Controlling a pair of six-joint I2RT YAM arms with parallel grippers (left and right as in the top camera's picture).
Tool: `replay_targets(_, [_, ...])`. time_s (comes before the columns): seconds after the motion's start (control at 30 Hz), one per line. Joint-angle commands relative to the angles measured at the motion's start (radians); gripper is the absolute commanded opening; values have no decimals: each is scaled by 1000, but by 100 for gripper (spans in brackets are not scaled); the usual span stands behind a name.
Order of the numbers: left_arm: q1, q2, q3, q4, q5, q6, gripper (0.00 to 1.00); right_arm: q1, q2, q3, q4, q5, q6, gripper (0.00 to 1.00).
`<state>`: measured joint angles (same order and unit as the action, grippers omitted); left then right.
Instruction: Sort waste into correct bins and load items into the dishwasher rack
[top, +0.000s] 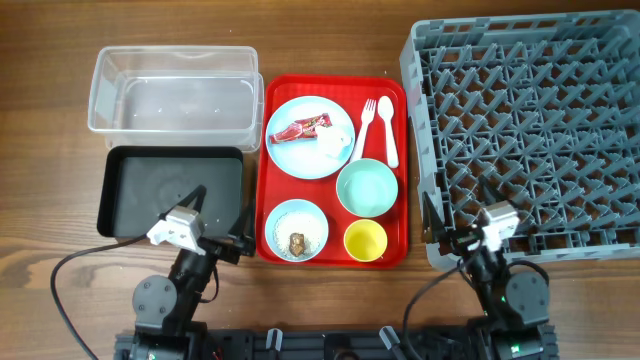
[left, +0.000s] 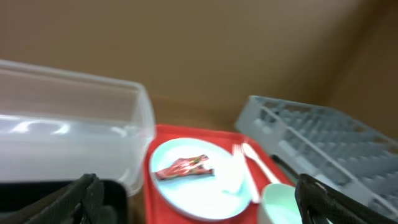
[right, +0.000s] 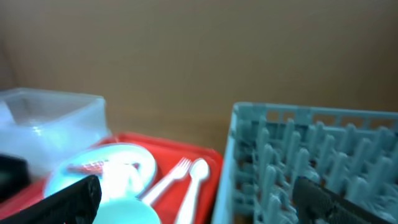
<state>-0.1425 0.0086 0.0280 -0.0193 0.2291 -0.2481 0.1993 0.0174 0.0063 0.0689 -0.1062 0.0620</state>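
Observation:
A large pale blue plate (top: 300, 155) on a flat red serving tray (top: 392, 92) carries a red snack wrapper (top: 300, 130) and a crumpled white napkin (top: 335, 145). A white fork (top: 366, 120) and spoon (top: 387, 132) lie beside it. In front stand a mint green bowl (top: 367, 188), a yellow cup (top: 365, 240) and a small blue bowl (top: 296, 225) holding rice and a brown lump (top: 297, 241). My left gripper (top: 220, 212) is open and empty over the black tray's near right corner. My right gripper (top: 458, 210) is open and empty at the rack's near left corner.
The clear tub (top: 175, 90) stands at the back left, with the black tray (top: 160, 185) in front of it. The grey dishwasher rack (top: 530, 130) fills the right side. The left wrist view shows the wrapper (left: 185, 167); the right wrist view shows the fork (right: 166, 180).

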Motion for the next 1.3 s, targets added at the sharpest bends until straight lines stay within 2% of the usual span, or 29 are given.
replay_targets(0.0, [7,-2,28,25,92,-22,100,-3,-9,51,8,-156,177,99])
replay_targets(0.1, [7,68,191,-93,89,-51,100,-3,62,299,-177,-166,146,100])
replay_targets(0.27, [7,536,662,-517,70,-51,100,-3,433,749,-648,-161,122,100])
replay_targets(0.3, [7,686,821,-642,70,-47,100,-3,541,860,-770,-161,121,100])
replay_targets(0.33, [7,746,888,-691,70,-42,100,-3,599,917,-827,-161,116,100])
replay_targets(0.37, [7,861,1032,-793,71,-42,100,-3,721,1033,-934,-166,69,100])
replay_targets(0.43, [7,933,1108,-816,179,-109,100,-3,806,1093,-983,-186,92,100])
replay_targets(0.5, [6,974,1114,-793,299,-108,100,-3,867,1106,-999,-244,105,100])
replay_targets(0.57, [-32,1023,1114,-841,304,-92,93,-3,894,1106,-998,-229,137,100])
replay_targets(0.6, [-74,1057,1114,-882,299,-65,90,-3,897,1106,-995,-189,205,100])
replay_targets(0.67, [-203,1151,1114,-960,215,-66,88,-3,895,1106,-987,-91,346,100])
replay_targets(0.73, [-402,1288,1111,-987,97,-67,79,-3,895,1106,-1003,-21,497,100])
replay_targets(0.8, [-546,1406,1103,-982,16,-78,70,-3,895,1106,-1020,-18,530,100])
replay_targets(0.83, [-580,1442,1103,-961,16,-78,69,-3,895,1106,-1022,-17,529,100])
replay_targets(0.87, [-619,1484,1103,-926,16,-82,69,-3,895,1106,-1025,-18,528,100])
replay_targets(0.9, [-689,1562,1103,-872,-10,-82,63,-3,895,1106,-1030,-17,525,100])
replay_targets(1.07, [-743,1700,1103,-808,-22,-87,32,-3,897,1106,-1033,-17,513,100])
replay_targets(1.13, [-742,1706,1104,-807,-22,-98,4,-3,897,1106,-1034,-17,513,100])
replay_targets(1.27, [-694,1625,1138,-914,64,-98,4,-3,897,1106,-1046,-17,435,100])
